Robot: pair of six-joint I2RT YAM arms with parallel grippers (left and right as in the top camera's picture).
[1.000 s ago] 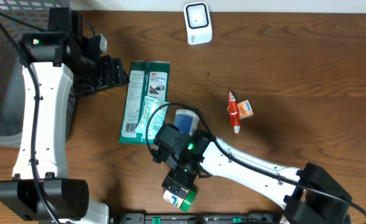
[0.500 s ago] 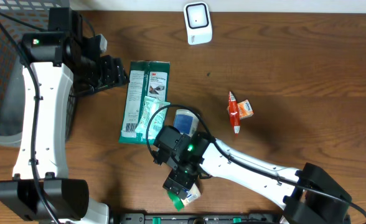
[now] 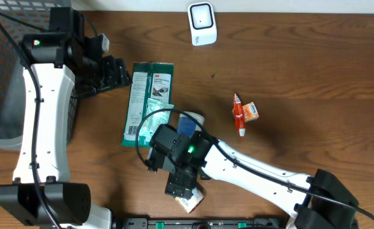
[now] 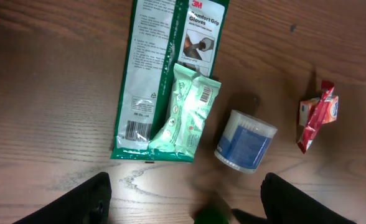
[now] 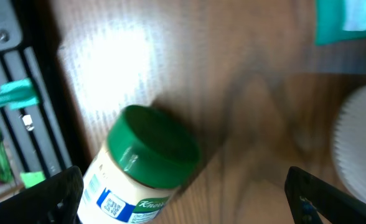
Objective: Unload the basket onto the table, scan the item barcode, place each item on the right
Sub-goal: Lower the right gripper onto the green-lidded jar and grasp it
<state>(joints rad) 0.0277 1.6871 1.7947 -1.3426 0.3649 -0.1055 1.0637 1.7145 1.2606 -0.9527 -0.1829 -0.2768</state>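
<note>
The right hand (image 5: pixel 186 186) hung over the jar (image 5: pixel 139 171) with its fingers spread wide and nothing between them. The jar lay on its side on the desk (image 3: pixel 301 63), just past the near end of the glove pack (image 3: pixel 150 102). The scanner (image 3: pixel 201 23) stood well beyond the pack's far end. The left hand (image 4: pixel 186 202) was open and empty near the pack's far corner, looking down on the pack and taking no part.

The step in hand appeared to be the pick-up. To do it well, the wrist probably needed to turn so the fingers bracketed the jar's body across its width. Closing on the green lid (image 5: pixel 153 146) looked riskier, since a round thing lying loose could roll out of the squeeze. A small square code showed on the label by the lid. Whether a line barcode faced up could not be told. The fingers would best leave the printed label uncovered, so it could later be turned toward the scanner's window. The swab tub (image 5: pixel 360 146) sat close by, on the glove pack's side of the jar, so a straight descent seemed safest.
</note>
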